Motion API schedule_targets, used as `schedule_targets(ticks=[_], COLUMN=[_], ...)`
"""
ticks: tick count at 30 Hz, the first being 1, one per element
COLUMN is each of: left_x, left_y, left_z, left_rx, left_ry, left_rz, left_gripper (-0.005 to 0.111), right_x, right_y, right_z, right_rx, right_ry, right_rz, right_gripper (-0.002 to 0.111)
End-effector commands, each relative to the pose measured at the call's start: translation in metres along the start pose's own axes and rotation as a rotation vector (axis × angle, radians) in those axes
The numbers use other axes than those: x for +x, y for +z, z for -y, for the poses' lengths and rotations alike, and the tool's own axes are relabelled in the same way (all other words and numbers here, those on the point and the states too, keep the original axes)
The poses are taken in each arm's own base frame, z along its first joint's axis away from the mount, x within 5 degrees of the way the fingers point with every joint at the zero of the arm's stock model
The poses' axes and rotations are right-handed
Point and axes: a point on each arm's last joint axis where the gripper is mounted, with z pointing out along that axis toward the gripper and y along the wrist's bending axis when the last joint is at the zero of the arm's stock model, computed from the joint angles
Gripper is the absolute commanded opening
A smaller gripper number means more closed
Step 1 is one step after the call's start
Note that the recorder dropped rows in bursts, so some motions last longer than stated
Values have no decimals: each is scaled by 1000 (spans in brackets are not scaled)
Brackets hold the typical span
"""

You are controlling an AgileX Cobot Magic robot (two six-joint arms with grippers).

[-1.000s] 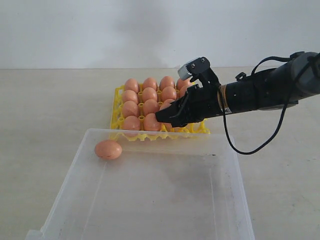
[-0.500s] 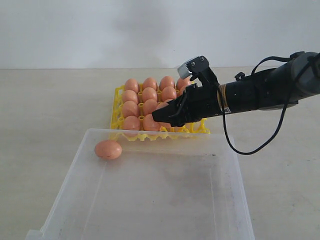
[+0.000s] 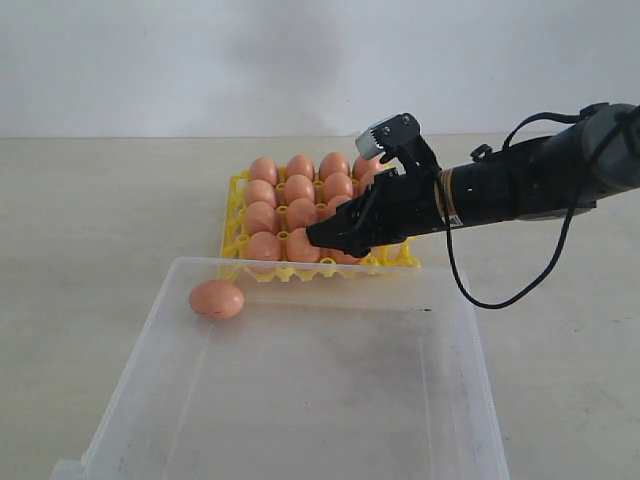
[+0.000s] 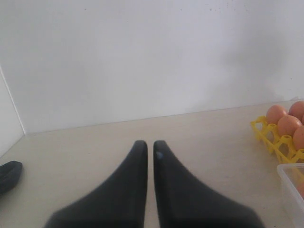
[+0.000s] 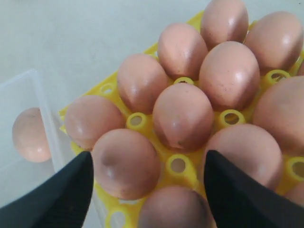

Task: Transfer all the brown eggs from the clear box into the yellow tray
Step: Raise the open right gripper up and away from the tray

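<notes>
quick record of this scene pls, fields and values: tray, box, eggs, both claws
yellow tray: behind the clear box in the exterior view, nearly full of brown eggs
egg left in box: one, far left corner
right claw: open, over the tray's near row, holding nothing
left claw: shut, empty, away from the tray
count in tray: cannot tell, right arm hides part

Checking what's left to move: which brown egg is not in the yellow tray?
The pinkish-brown egg in the far-left corner of the translucent plastic box; the others sit in cups of the yellow lattice tray.
</notes>
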Motion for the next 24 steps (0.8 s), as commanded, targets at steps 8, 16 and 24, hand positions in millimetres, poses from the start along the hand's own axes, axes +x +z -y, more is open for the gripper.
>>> schedule_targets(ticks=[8,16,24], left_x=[1,1,1], left_y=[0,0,0], left_z=[1,1,1], left_rx=[7,7,7], left_ry=[0,0,0], left_rz=[0,0,0], left_gripper=[4,4,4], right_x=[-43,-86,-74], right_y=[-19,-54,-59], right_z=[-19,-60,-108], right_rx=[-141,-323,-282], right_ry=[72,-24,-391], right_rz=[251,369,18], right_gripper=[52,0,0])
